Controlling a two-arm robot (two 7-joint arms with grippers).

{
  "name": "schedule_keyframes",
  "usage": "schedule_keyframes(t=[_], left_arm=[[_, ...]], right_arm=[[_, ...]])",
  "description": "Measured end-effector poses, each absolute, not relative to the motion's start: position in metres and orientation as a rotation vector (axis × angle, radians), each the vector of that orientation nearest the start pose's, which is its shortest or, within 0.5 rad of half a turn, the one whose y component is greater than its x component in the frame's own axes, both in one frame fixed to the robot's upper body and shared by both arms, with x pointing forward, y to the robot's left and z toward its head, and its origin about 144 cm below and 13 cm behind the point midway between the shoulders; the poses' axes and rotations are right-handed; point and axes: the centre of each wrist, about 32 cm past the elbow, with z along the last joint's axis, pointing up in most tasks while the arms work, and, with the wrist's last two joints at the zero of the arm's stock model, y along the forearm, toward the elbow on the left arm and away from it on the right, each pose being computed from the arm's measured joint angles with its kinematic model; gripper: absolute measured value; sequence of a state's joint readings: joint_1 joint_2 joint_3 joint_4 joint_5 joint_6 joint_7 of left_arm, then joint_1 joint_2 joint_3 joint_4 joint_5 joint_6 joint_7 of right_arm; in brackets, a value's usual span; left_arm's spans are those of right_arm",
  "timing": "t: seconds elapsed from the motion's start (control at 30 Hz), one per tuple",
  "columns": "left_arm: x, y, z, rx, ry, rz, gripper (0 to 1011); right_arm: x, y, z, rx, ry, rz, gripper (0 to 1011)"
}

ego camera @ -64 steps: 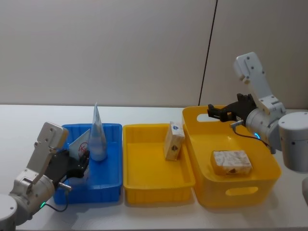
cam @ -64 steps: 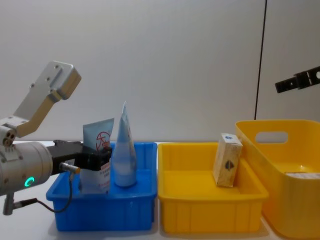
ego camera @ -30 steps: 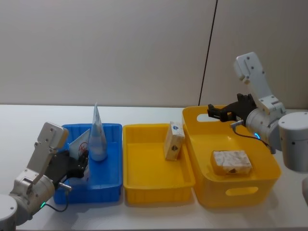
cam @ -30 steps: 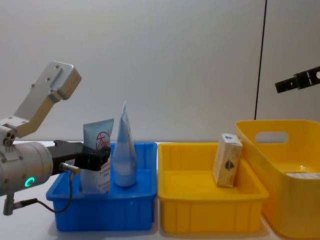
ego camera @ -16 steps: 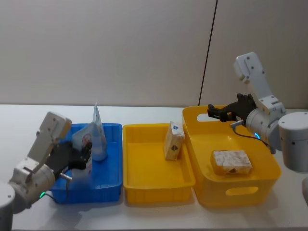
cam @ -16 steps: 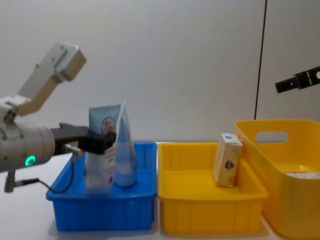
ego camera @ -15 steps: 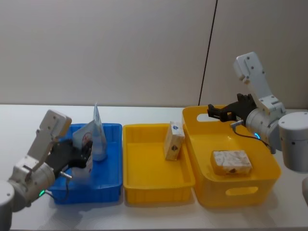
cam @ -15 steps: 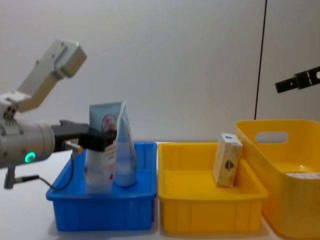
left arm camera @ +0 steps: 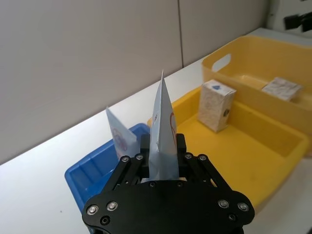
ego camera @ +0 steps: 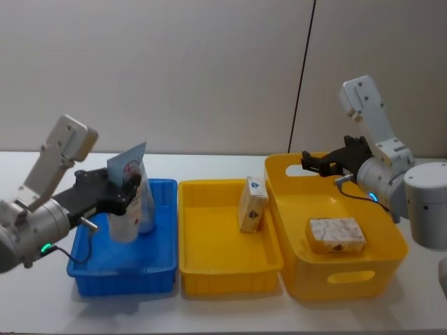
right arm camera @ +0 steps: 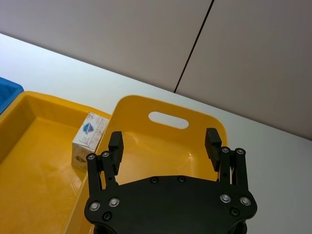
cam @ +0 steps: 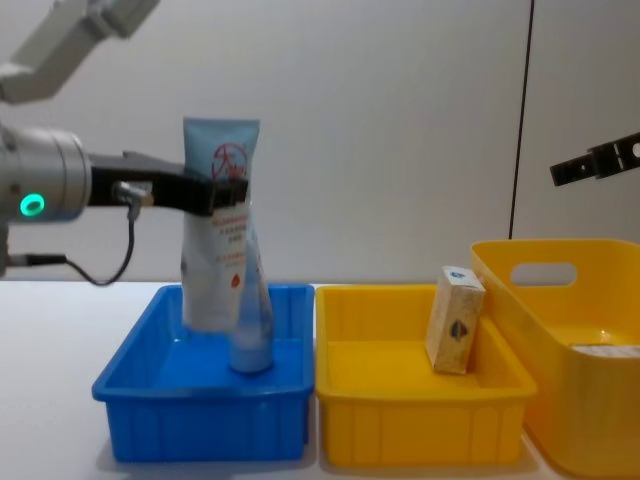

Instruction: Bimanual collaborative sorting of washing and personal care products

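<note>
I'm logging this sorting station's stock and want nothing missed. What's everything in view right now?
squeeze tube with red logo: 1, pale blue-white, held upright over the blue bin
second squeeze tube: 1, pale blue-white, standing cap down in the blue bin
upright carton: 1, beige-white with a blue mark, in the shallow yellow bin
flat carton: 1, beige-white, lying in the deep yellow bin
blue bin: 1, blue, robot's left
shallow yellow bin: 1, yellow, middle
deep yellow bin: 1, yellow, with handle slots, robot's right
table: 1, white, under the bins
left gripper: 1, black, shut on the logo tube
right gripper: 1, black, open, above the deep bin's far rim
</note>
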State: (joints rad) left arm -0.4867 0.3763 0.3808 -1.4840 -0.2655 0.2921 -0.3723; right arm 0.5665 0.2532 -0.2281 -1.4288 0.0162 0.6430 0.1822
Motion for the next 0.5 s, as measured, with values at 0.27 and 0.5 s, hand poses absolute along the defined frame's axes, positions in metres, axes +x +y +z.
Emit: schedule_keyframes(t=[0.27,0.5], left_arm=[[0.556,0.24,1.3,0.172,-0.135,0.841,253],[0.553,0.237,1.323,0.119,-0.144,0.765,252]], right_arm=[[0.587,-0.245,1.308,-0.438,-0.036,-1.313,1004],[0.587,-0.245,1.308,-0.434,-0.063,-1.245,1004]])
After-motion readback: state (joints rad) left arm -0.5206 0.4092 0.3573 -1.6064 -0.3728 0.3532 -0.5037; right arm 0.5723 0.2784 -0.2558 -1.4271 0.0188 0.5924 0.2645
